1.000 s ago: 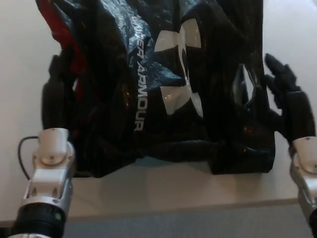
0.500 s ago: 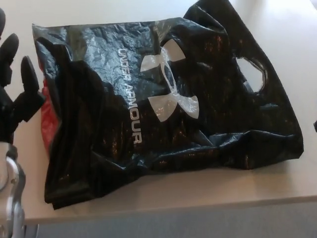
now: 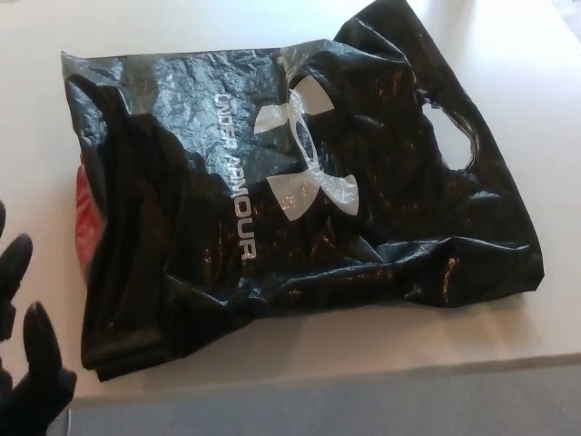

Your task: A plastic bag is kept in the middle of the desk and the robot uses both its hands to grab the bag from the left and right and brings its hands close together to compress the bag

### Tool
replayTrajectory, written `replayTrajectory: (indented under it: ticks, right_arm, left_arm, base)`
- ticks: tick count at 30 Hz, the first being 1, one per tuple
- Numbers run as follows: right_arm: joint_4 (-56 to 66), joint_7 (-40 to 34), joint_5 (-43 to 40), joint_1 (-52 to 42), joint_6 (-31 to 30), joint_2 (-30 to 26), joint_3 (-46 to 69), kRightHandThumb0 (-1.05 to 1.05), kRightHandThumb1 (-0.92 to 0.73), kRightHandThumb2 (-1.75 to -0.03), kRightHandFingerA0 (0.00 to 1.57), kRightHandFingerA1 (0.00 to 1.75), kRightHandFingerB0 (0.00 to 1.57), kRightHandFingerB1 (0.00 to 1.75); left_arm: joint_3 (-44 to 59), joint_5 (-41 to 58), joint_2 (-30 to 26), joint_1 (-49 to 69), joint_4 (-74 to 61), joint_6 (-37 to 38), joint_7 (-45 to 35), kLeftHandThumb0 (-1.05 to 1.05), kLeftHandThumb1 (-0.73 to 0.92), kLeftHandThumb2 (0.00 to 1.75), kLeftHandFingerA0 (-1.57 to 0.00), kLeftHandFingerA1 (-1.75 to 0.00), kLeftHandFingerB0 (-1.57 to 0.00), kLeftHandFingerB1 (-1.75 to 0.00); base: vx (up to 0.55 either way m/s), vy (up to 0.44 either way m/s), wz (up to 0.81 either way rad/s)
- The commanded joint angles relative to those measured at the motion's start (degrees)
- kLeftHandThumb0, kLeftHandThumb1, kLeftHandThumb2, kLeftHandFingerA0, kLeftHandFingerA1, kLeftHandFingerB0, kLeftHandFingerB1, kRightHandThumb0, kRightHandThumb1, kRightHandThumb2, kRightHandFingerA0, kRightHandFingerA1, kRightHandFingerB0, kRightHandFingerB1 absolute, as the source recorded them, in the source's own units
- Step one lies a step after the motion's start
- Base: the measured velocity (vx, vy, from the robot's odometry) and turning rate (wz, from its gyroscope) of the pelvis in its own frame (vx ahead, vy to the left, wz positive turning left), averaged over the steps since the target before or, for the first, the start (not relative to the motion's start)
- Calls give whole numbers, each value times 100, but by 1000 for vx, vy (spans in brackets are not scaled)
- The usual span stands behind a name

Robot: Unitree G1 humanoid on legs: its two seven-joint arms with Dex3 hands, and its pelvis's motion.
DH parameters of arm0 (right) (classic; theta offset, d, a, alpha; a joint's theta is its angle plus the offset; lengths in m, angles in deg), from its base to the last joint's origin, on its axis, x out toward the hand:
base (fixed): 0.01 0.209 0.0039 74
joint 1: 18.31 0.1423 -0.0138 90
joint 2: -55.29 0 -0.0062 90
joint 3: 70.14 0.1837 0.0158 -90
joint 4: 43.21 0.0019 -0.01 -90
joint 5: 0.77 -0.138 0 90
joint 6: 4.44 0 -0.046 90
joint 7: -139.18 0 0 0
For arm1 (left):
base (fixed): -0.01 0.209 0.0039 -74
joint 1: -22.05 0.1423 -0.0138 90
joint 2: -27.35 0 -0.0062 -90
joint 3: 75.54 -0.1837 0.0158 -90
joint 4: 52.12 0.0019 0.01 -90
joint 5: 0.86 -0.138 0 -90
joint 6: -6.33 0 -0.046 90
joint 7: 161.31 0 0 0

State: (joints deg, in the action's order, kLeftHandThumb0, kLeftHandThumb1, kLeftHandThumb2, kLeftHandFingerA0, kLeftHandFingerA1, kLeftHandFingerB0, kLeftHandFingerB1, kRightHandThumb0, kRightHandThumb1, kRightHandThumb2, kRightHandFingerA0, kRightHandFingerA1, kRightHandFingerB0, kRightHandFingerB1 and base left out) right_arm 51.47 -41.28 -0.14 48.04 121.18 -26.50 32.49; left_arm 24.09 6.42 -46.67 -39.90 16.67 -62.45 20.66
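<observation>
A crumpled black plastic bag (image 3: 290, 209) with a white logo and lettering lies flat across the pale desk (image 3: 508, 82), with a red patch showing at its left edge. A handle cutout shows near its upper right. My left hand (image 3: 23, 363) is at the bottom left corner, apart from the bag, its black fingers spread and holding nothing. My right hand does not show in the head view.
The desk's front edge (image 3: 363, 377) runs along the bottom, with grey floor below it. Bare desk surface shows to the right of the bag and above it.
Both hands have let go of the bag and drawn back; the bag has spread out flat. My left hand has moved to the bottom left corner, and the right has left the view.
</observation>
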Motion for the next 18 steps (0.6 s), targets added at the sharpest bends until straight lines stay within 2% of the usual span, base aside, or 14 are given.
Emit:
replayTrajectory:
  ticks: [1,3,4,5,9,10,11,13,14,15,16,17,18]
  right_arm:
    - [387,591,-939,-1974,1511,192,-446,-72,-64,-103,3,36,3,42]
    - [273,570,-820,-2191,1603,269,-597,-71,-63,-102,2,38,3,42]
    - [7,560,-712,-2374,2057,280,-631,-62,-86,-65,10,32,12,30]
    - [-115,566,-668,-2442,2246,252,-625,-34,-62,-113,1,50,1,48]
    - [-379,512,-440,-2430,2554,127,-486,-32,-68,-116,0,50,0,48]
    - [-374,507,-430,-2427,2571,123,-495,-54,-87,-65,8,30,10,30]
    - [-375,464,-353,-2367,2597,135,-472,-57,-88,-66,8,32,11,32]
    - [-629,484,-380,-2208,2756,89,-487,-58,-88,-65,8,31,10,30]
    - [-669,477,-391,-2168,2844,87,-505,-55,-87,-67,8,31,11,32]
    - [-701,425,-264,-2152,2920,97,-431,-32,-69,-117,1,50,0,48]
    - [-751,355,-76,-2146,3004,104,-315,-32,-69,-117,1,50,0,48]
    - [-718,372,-134,-2190,2975,88,-338,-32,-69,-117,1,50,0,48]
    - [-636,390,-153,-2292,2916,65,-349,-56,-89,-66,8,31,12,31]
  left_arm:
    - [32,1124,-37,1950,30,2552,-1225,-68,76,111,-4,-43,-2,-31]
    - [107,1094,-69,1991,223,2691,-1254,-67,77,111,-4,-44,-2,-32]
    - [168,1013,-127,2137,423,2748,-1301,-66,77,113,-4,-41,-3,-32]
    - [195,893,-155,2185,566,2792,-1293,-65,78,114,-4,-39,-3,-31]
    - [214,665,-267,2102,1189,3136,-1344,-65,79,115,-4,-40,-3,-31]
    - [197,720,-288,2125,1160,3053,-1378,-70,92,80,-11,-27,-8,-22]
    - [194,704,-310,2146,1096,2905,-1368,-69,82,116,-5,-41,-4,-32]
    - [132,798,-354,2135,1138,2893,-1458,-67,82,116,-5,-38,-4,-33]
    - [125,832,-352,2093,1201,2901,-1474,-67,81,116,-5,-37,-4,-33]
    - [166,755,-338,2046,1301,2934,-1426,-66,92,83,-9,-27,-8,-24]
    - [226,638,-325,2000,1426,2993,-1362,-66,92,83,-9,-27,-8,-24]
    - [263,617,-331,1922,1564,3114,-1359,-67,84,118,-5,-39,-4,-33]
    - [278,642,-310,1957,1557,3116,-1351,-69,84,117,-5,-42,-3,-33]
  base:
    - [0,0,0]
    - [0,0,0]
    - [0,0,0]
    - [0,0,0]
    - [0,0,0]
    - [0,0,0]
    - [0,0,0]
    - [0,0,0]
    - [0,0,0]
    - [0,0,0]
    - [0,0,0]
    - [0,0,0]
    - [0,0,0]
